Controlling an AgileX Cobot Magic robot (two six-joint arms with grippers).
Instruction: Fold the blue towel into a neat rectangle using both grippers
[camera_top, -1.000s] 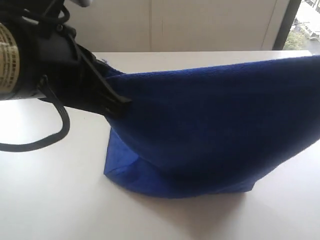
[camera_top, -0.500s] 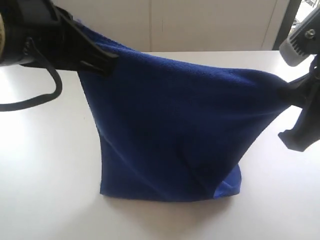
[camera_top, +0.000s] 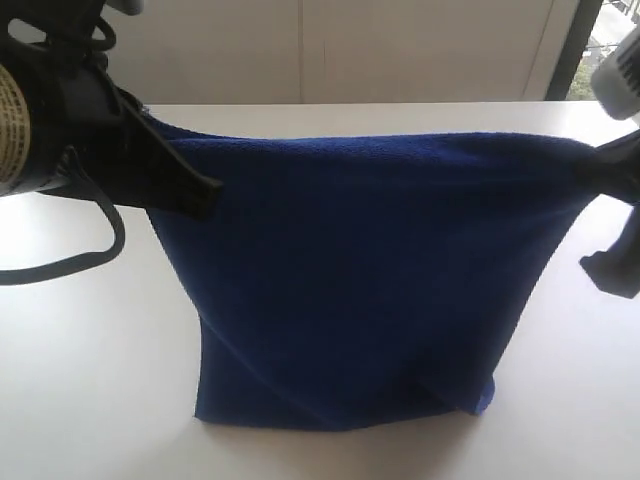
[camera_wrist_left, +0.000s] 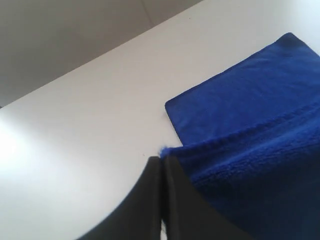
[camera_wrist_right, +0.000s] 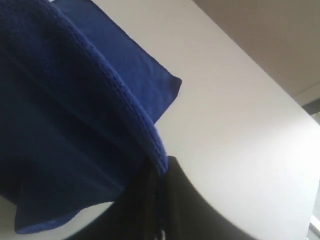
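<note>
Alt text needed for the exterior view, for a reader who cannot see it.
A blue towel hangs stretched between two grippers above a white table, its top edge roughly level and its lower end resting on the tabletop. The left gripper pinches the upper left corner; the right gripper holds the upper right corner at the frame's edge.

Black left tool (camera_top: 205, 195), looping black cable (camera_top: 117, 228)

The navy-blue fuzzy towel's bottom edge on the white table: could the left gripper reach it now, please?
Probably not: the black left gripper is shut on a raised corner of the navy-blue fuzzy towel and would have to release it first.
</note>
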